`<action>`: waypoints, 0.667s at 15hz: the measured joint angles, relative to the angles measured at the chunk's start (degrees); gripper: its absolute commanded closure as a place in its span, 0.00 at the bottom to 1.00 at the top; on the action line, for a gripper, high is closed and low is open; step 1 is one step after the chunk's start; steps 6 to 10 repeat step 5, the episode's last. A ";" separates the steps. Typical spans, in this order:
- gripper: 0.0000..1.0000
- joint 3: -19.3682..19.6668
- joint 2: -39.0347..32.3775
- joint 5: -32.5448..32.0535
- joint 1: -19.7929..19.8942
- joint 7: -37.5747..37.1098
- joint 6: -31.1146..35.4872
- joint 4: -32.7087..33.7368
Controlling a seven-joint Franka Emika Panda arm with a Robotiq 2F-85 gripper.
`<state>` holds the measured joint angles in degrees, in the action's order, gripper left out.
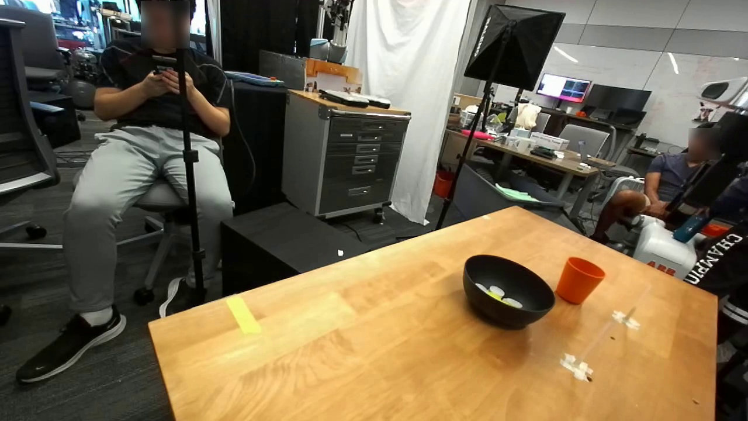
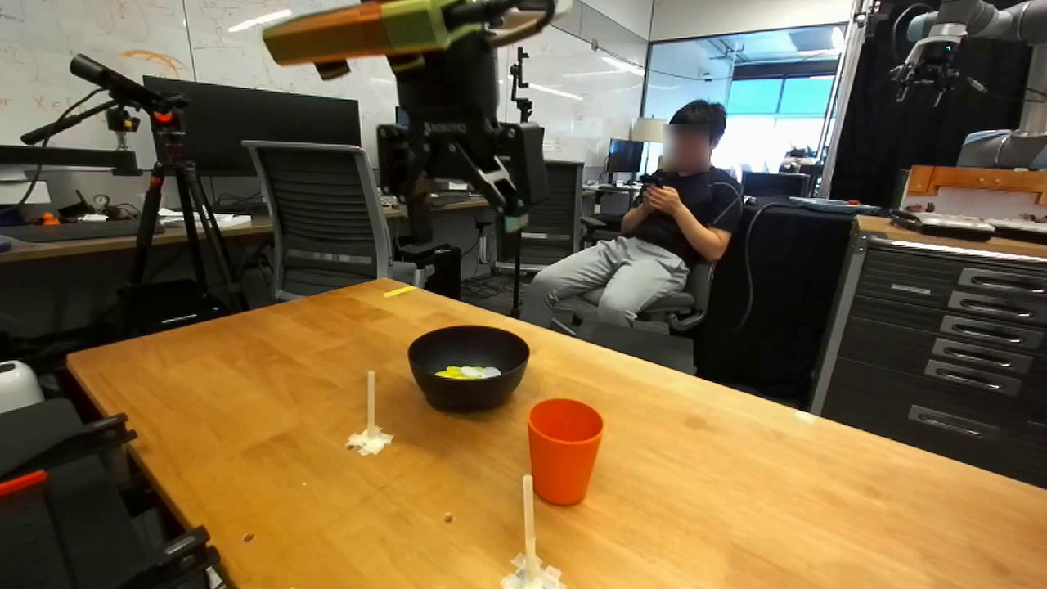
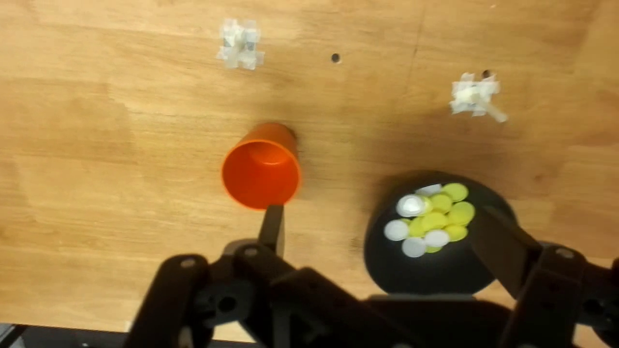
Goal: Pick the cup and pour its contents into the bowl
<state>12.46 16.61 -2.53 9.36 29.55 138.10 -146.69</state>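
Wrist view, jaws spread apart above desk (image 3: 121,193), cup (image 3: 261,166) upright on desk, bowl (image 3: 425,273) near cup, white and yellow discs (image 3: 434,221) inside bowl.

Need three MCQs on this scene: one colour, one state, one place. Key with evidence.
1. What colours are the flat round discs in the wide round black bowl?
A) red and blue
B) yellow and white
C) all black

2. What state is the dark two-fingered gripper in?
A) open, holding nothing
B) shut, holding nothing
C) shut on the bowl's rim

3. Where is the tapered orange plastic cup?
A) inside the bowl
B) held in the gripper
C) on the wooden table, apart from the bowl

Key:
1 B: the wrist view shows both colours.
2 A: jaws wide apart in the wrist view, nothing gripped.
3 C: upright on the wood in both exterior views; a gap separates it from the bowl in the wrist view.
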 measured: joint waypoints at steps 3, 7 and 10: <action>0.00 -1.81 6.45 -0.26 -1.96 -1.47 -6.70 -1.86; 0.00 -1.55 6.42 -0.26 -2.02 -1.47 -6.59 -2.03; 0.00 -1.55 6.42 -0.26 -2.02 -1.47 -6.59 -2.03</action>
